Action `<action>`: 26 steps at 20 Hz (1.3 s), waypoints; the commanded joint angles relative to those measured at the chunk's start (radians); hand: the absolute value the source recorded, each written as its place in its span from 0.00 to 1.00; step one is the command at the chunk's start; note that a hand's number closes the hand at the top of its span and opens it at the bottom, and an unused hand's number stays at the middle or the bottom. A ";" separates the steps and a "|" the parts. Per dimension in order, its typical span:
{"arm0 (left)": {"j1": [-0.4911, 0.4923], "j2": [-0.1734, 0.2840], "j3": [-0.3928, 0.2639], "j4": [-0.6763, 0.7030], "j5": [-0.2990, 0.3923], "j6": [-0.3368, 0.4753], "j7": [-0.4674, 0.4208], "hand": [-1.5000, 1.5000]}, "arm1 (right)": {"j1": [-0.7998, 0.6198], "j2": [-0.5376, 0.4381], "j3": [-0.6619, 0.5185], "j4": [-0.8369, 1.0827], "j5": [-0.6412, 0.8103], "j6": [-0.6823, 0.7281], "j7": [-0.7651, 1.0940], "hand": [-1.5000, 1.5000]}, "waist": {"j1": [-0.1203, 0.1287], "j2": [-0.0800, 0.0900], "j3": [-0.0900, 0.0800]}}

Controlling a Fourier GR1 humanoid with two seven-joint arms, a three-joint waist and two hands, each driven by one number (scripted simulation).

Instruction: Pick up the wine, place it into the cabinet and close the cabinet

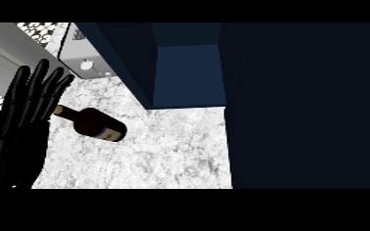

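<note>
Wine bottle (92, 123) lies on the counter (166, 147) beside the open left hand (29, 103), before the cabinet (188, 73).

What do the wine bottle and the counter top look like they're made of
Wine bottle: probably dark glass, smooth, with a tan cork-like stopper and a pale label. Counter top: looks like white stone, maybe marble or granite, going by its grey speckled mottling.
</note>
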 commanded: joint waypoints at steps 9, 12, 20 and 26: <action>-0.178 0.037 0.022 0.226 0.462 -0.260 0.117 0.00 | 0.130 -0.065 0.096 -0.035 -0.201 0.228 0.071 0.00 | 0.003 -0.001 -0.031; -0.281 0.104 0.106 0.268 0.594 -0.276 0.219 0.00 | 0.138 -0.067 0.095 -0.146 -0.238 0.196 0.192 0.00 | 0.015 -0.008 -0.032; -0.332 0.118 0.135 0.221 0.662 -0.215 0.335 0.00 | 0.269 -0.084 0.030 -0.245 -0.312 0.283 0.183 0.00 | 0.026 -0.010 -0.031; -0.264 0.054 0.073 0.212 0.581 -0.231 0.277 0.00 | 0.165 -0.072 0.043 -0.348 -0.345 0.202 0.375 0.00 | 0.031 -0.009 -0.032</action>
